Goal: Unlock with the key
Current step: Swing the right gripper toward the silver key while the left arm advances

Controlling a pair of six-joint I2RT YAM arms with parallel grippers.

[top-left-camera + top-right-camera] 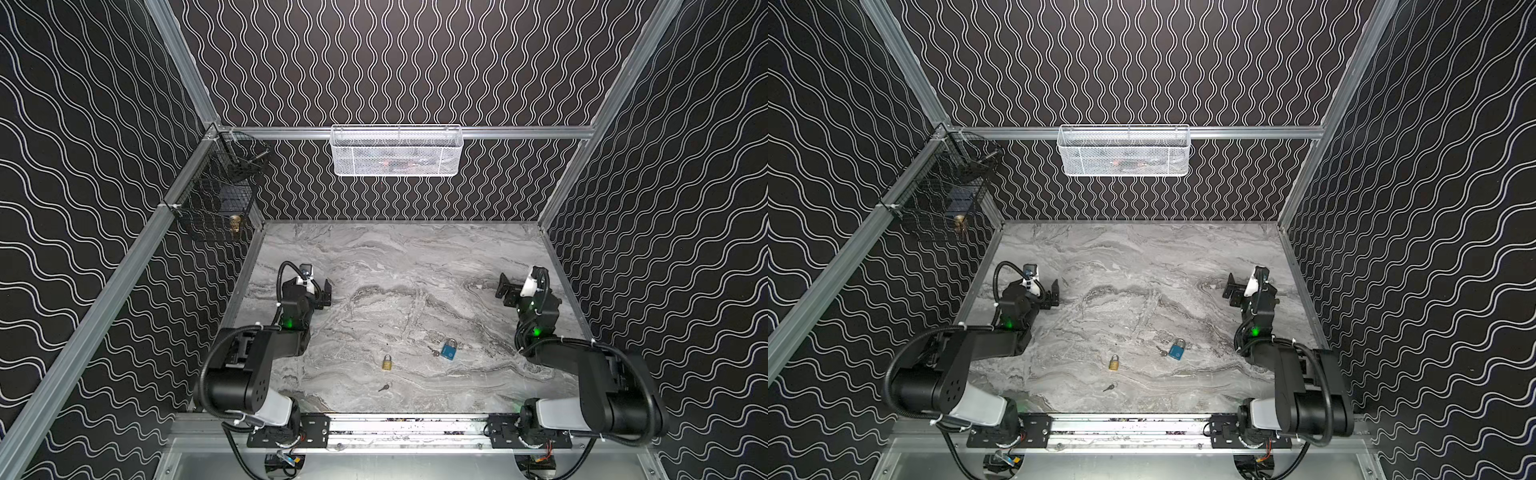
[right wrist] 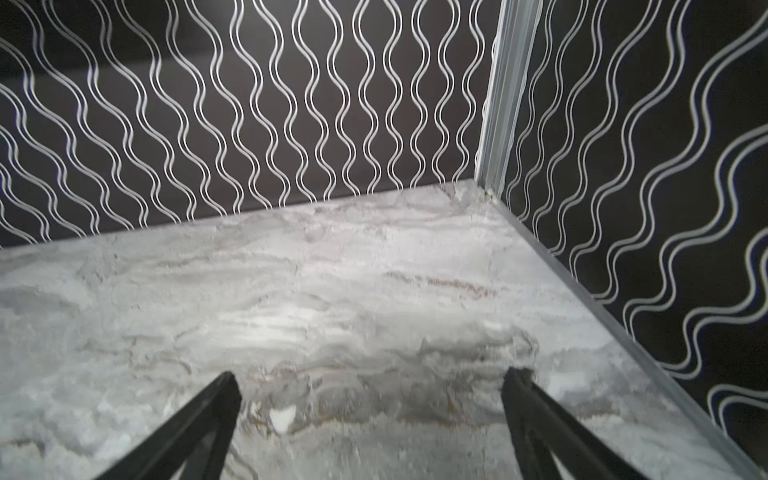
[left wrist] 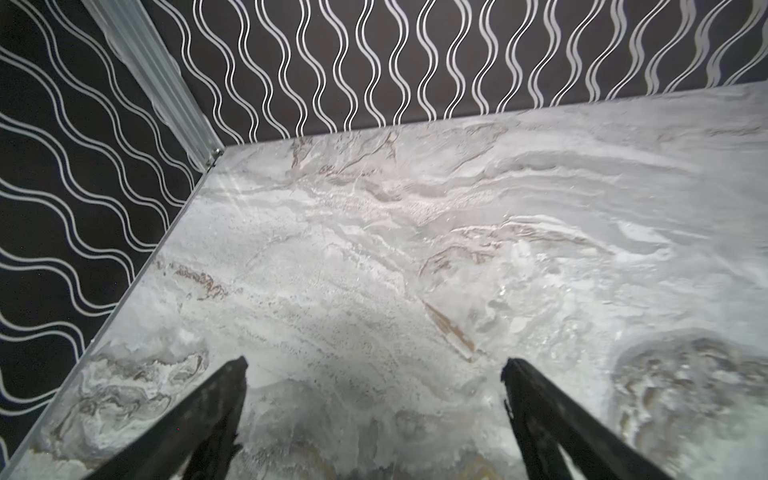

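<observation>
Two padlocks lie on the marble table (image 1: 374, 257) near its front, seen in both top views. A small brass padlock (image 1: 387, 362) (image 1: 1114, 363) has a dark key (image 1: 384, 387) (image 1: 1109, 387) lying just in front of it. To their right, a blue padlock (image 1: 449, 350) (image 1: 1177, 349) has a silver key (image 1: 433, 351) (image 1: 1162, 351) right beside it on its left. My left gripper (image 1: 324, 296) (image 3: 374, 370) stands open and empty at mid-left, far behind the locks. My right gripper (image 1: 503, 289) (image 2: 372, 378) is open and empty at mid-right. Neither wrist view shows a lock or a key.
A white mesh basket (image 1: 397, 151) hangs on the back rail. A black wire basket (image 1: 220, 199) hangs at the back left corner with a brass object inside. Patterned walls and aluminium rails (image 1: 565, 270) enclose the table on three sides.
</observation>
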